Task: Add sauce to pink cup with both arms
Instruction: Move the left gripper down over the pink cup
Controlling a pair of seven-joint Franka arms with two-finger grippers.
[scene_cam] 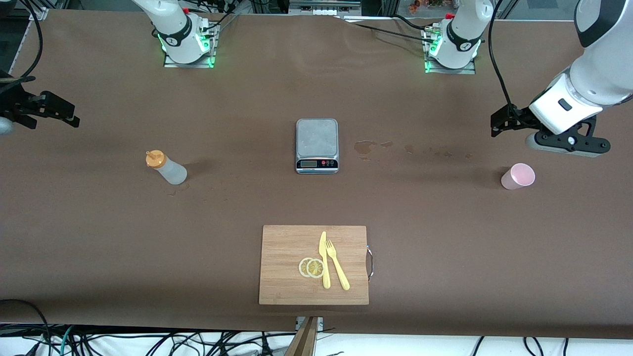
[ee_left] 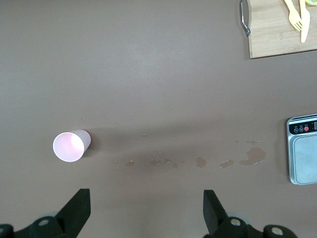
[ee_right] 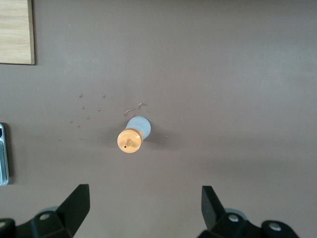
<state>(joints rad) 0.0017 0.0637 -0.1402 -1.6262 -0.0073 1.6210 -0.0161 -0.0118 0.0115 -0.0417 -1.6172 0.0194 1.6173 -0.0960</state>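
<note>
Watching both arms hang high, I see neither has hold of anything yet. The left gripper hovers with jaws spread wide and empty, the pink cup standing upright on the tabletop off to one side of the gap rather than centred under it. The right gripper is just as wide and empty, the sauce bottle upright roughly below the gap.

My worry: descending on the cup without recentring could let one finger clip the rim and tip it, since it looks light. The bottle's tapered body might slip if pinched too high.

The front view shows the scale between bottle and cup; the right wrist view alone shows the nozzle hole.
</note>
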